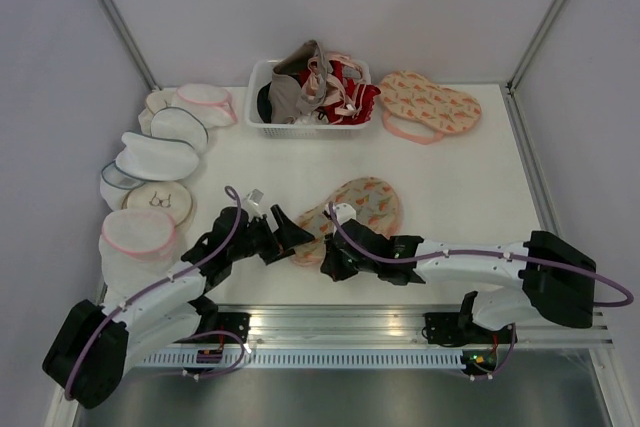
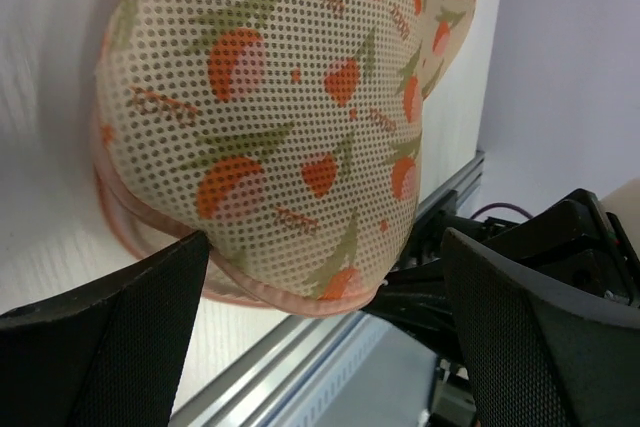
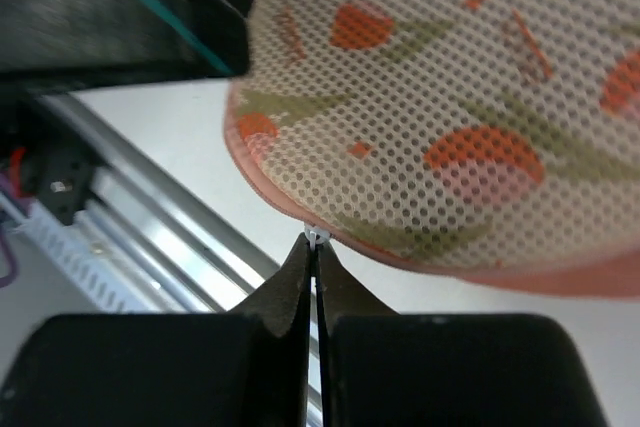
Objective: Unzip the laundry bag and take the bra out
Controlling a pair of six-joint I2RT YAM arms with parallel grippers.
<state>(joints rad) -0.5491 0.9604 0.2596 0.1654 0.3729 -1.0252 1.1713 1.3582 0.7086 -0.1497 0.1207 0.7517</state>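
Note:
The laundry bag (image 1: 358,205), peach mesh printed with watermelon slices and trimmed in pink, lies near the table's front edge with its near end lifted by my right gripper. In the left wrist view the bag (image 2: 280,117) fills the frame, and it also fills the right wrist view (image 3: 470,107). My left gripper (image 1: 288,231) is open, with its fingers (image 2: 100,337) on either side of the bag's near-left lobe and not touching it. My right gripper (image 3: 316,247) is shut on the small white zipper pull (image 3: 316,236) at the bag's pink edge. It also shows in the top view (image 1: 328,255). The black bra does not show.
A white basket (image 1: 262,119) of red, pink and grey garments stands at the back. A second watermelon pouch (image 1: 430,107) lies to its right. Several white mesh round pouches (image 1: 160,157) are piled along the left. A metal rail (image 1: 350,322) runs along the near edge.

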